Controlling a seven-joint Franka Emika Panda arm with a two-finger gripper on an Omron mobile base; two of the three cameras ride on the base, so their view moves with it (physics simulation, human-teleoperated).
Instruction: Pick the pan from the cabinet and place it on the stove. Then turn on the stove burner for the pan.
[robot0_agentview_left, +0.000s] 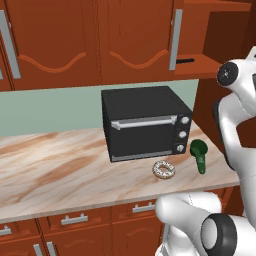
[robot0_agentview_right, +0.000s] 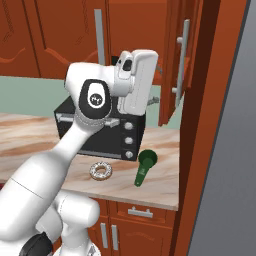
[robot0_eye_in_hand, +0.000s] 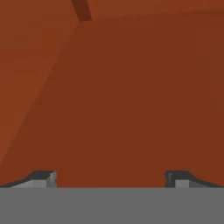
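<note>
Your hand (robot0_eye_in_hand: 111, 179) is spread wide with nothing in it, fingertips (robot0_eye_in_hand: 43, 178) facing the bare reddish-brown inner face of the cabinet (robot0_agentview_left: 220, 30) door, which stands open above the tabletop's (robot0_agentview_left: 60, 170) right end. You can see the pan's (robot0_agentview_left: 185, 61) black handle on the cabinet shelf

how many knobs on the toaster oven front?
3, stacked in a column on the right edge of the black boxy toaster oven: top knob, middle knob, bottom knob. None look hidden in the left base view.
</note>
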